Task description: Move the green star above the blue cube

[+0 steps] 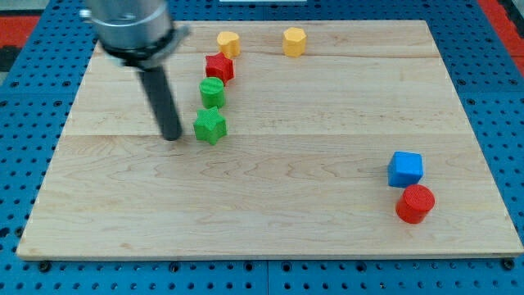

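Observation:
The green star point(210, 125) lies on the wooden board point(270, 213) in the upper left part of the view. The blue cube point(405, 169) sits far off at the view's right, lower down. My tip point(173, 137) rests on the board just left of the green star, a small gap between them. The dark rod rises from the tip toward the view's top left.
A green cylinder point(212, 91) stands just above the star, with a red block point(219, 67) above that. Two yellow blocks point(228, 43) point(295, 40) sit near the top edge. A red cylinder point(415, 204) sits just below the blue cube.

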`<state>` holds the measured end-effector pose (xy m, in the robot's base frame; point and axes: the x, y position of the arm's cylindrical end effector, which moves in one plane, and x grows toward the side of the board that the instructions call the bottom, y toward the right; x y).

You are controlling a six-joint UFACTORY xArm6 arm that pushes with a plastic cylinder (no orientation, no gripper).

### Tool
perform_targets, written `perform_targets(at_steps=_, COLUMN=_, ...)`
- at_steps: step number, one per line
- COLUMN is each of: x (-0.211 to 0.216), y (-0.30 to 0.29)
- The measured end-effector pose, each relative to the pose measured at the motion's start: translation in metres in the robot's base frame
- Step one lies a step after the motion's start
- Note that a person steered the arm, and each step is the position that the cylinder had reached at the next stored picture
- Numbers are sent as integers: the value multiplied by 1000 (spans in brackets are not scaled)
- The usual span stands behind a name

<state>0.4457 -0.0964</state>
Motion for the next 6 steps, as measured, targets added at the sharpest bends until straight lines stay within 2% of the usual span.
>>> perform_targets(at_steps=1, x=-8, y=72)
perform_targets(at_steps=2, x=-25, y=37)
perform_targets(at_steps=4, x=-37, y=104)
perform_targets(at_steps=5, x=-75, y=88)
perform_targets(at_steps=6, x=-52, y=147)
